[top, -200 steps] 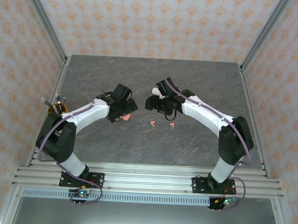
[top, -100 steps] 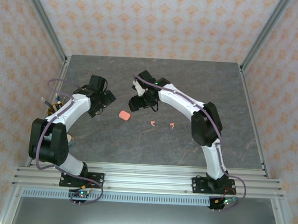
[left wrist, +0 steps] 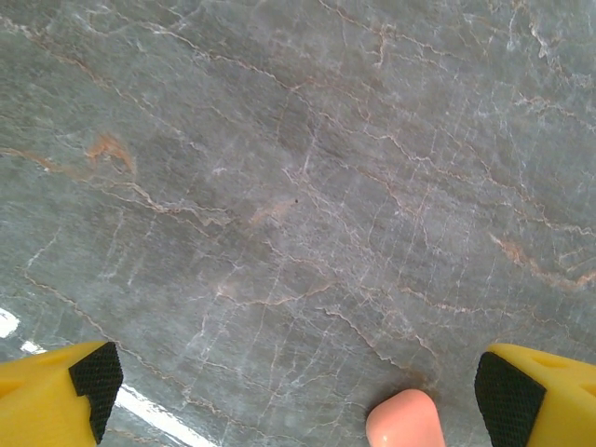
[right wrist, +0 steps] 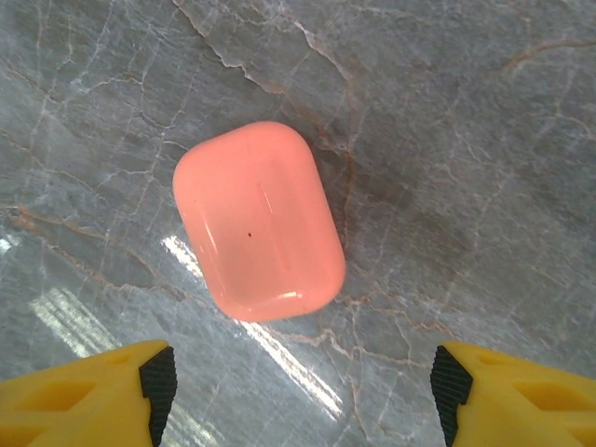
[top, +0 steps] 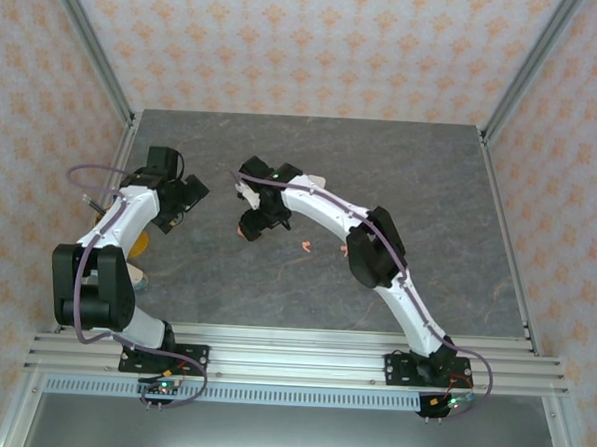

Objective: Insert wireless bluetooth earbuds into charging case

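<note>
Right pincer [top: 252, 222] hangs above the coral case [top: 240, 231].

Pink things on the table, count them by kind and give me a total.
Pink charging case: 1
Pink earbuds: 2
Total: 3

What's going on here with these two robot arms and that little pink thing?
The right arm reaches across the table and hovers over a closed coral-pink charging case, its jaws open and empty. The left arm sits off to the left, jaws also open and empty. Two small pink earbuds lie loose on the table just right of the case, not yet put in.
</note>
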`<state>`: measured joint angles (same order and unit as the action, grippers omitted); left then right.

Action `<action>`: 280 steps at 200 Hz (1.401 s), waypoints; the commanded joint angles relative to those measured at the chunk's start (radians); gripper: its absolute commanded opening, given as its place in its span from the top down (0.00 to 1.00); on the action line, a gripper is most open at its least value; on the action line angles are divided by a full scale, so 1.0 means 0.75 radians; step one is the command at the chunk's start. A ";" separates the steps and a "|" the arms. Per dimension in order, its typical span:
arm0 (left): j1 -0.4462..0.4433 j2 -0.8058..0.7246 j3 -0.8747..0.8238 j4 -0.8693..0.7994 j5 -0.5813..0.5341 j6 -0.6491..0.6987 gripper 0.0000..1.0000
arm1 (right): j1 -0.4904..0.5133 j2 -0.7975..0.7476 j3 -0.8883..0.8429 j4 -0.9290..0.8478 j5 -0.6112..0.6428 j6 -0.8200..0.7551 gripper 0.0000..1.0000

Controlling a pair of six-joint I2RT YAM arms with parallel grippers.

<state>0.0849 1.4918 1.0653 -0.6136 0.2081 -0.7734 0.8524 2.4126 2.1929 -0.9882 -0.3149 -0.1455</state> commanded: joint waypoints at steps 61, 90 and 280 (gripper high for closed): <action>0.028 0.005 -0.018 -0.010 0.058 0.043 0.00 | 0.042 0.179 0.221 -0.092 0.153 -0.090 0.24; 0.032 0.015 -0.023 0.002 0.065 0.041 0.00 | 0.044 0.211 0.245 -0.076 0.125 -0.088 0.24; 0.034 0.032 -0.025 0.018 0.084 0.028 0.00 | 0.066 0.272 0.278 -0.045 0.158 -0.090 0.34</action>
<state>0.1009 1.5089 1.0584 -0.6094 0.2623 -0.7578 0.8852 2.5782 2.3734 -1.0252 -0.2054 -0.2039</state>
